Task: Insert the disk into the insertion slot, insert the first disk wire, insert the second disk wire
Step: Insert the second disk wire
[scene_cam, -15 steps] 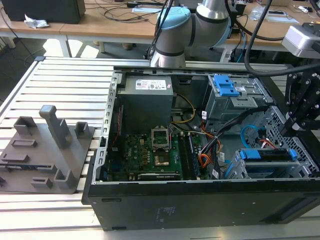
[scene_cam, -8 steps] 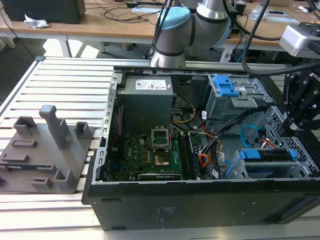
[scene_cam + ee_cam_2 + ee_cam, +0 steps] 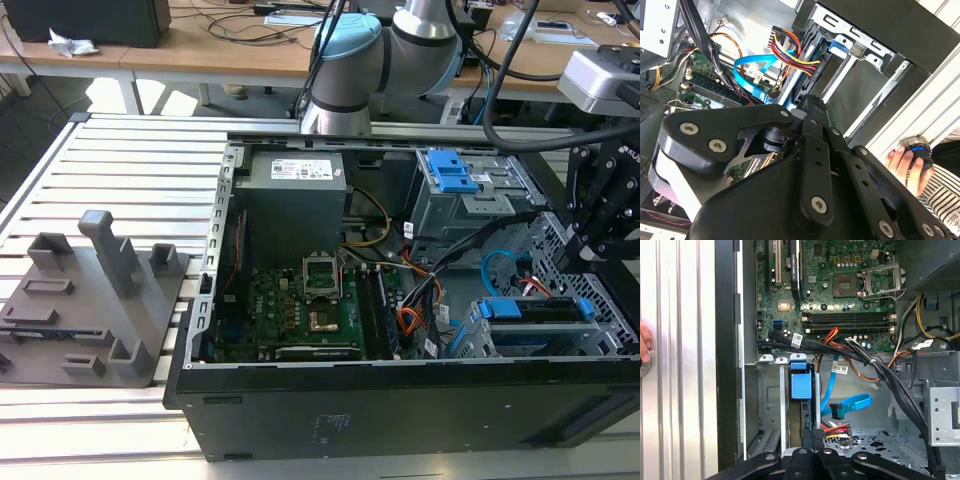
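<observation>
The disk [image 3: 530, 310] in its blue carrier lies inside the insertion slot [image 3: 478, 345], a low grey cage at the case's front on the exterior view's right. In the first wrist view the disk's blue carrier tab [image 3: 801, 385] sits between the cage walls [image 3: 767, 395]. My gripper [image 3: 816, 434] is at the disk's rear end, shut on nothing, clear of a red, yellow and black disk wire [image 3: 839, 428]. A blue disk wire [image 3: 852, 404] hangs loose beside it, its black plug [image 3: 837, 410] free. In the second wrist view the gripper [image 3: 811, 102] points at the cage [image 3: 860, 50].
A taller grey bay with a blue latch [image 3: 450, 172] stands behind the cage. A thick black cable bundle [image 3: 880, 370] crosses over the motherboard [image 3: 300, 300]. A person's hand [image 3: 904, 162] rests on a knob on the slatted table outside the case. A grey fixture [image 3: 90, 300] sits on the exterior view's left.
</observation>
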Action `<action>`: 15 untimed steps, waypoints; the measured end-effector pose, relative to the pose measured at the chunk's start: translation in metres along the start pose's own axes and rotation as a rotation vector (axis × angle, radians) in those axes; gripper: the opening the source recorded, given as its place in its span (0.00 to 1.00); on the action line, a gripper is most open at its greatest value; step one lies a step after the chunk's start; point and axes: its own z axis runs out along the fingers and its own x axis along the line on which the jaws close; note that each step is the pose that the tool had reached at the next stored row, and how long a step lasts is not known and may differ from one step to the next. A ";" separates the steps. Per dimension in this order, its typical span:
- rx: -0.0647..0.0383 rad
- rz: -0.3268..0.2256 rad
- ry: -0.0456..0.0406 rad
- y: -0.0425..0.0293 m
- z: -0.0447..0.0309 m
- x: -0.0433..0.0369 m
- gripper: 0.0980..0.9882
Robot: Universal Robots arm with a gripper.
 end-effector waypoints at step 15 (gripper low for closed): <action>0.001 -0.017 -0.0039 0.0113 0.0057 -0.0247 0.30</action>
